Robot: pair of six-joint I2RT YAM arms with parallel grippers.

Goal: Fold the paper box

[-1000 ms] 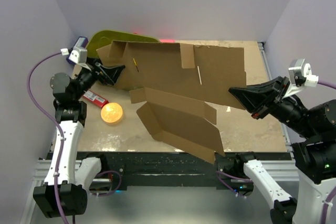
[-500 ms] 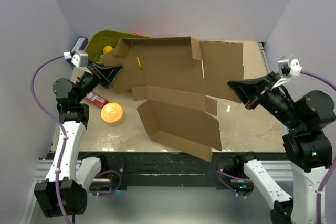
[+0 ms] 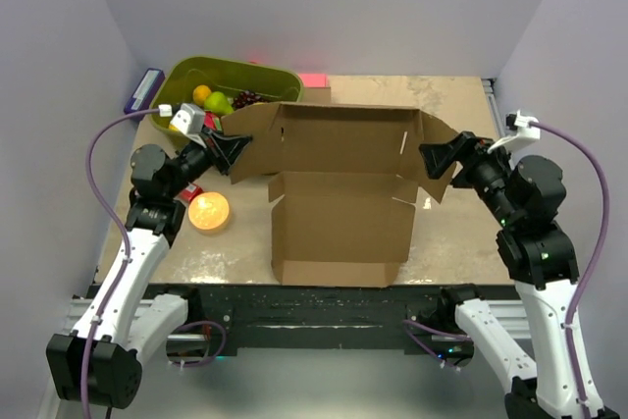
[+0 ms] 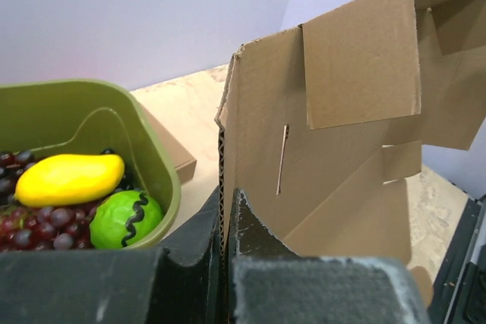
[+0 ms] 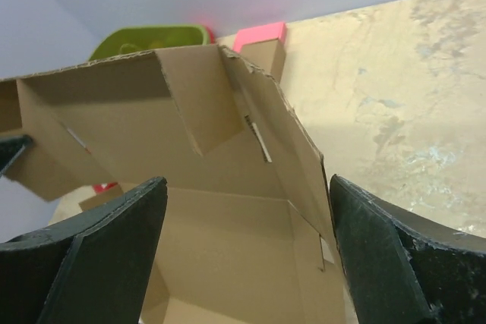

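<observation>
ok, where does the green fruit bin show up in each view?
Top external: green bin at the far left, behind the paper box.
Left wrist: green bin at lower left.
Right wrist: green bin at top, peeking over the cardboard.
Shared landmark: the paper box, in all three.

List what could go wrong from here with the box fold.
1. Only the left gripper pinches the large brown cardboard die-cut box, at one thin flap edge. The right gripper stands open, so the panel may twist or slip.
2. The green plastic fruit bin sits beside that flap; a swing could hit it.
</observation>
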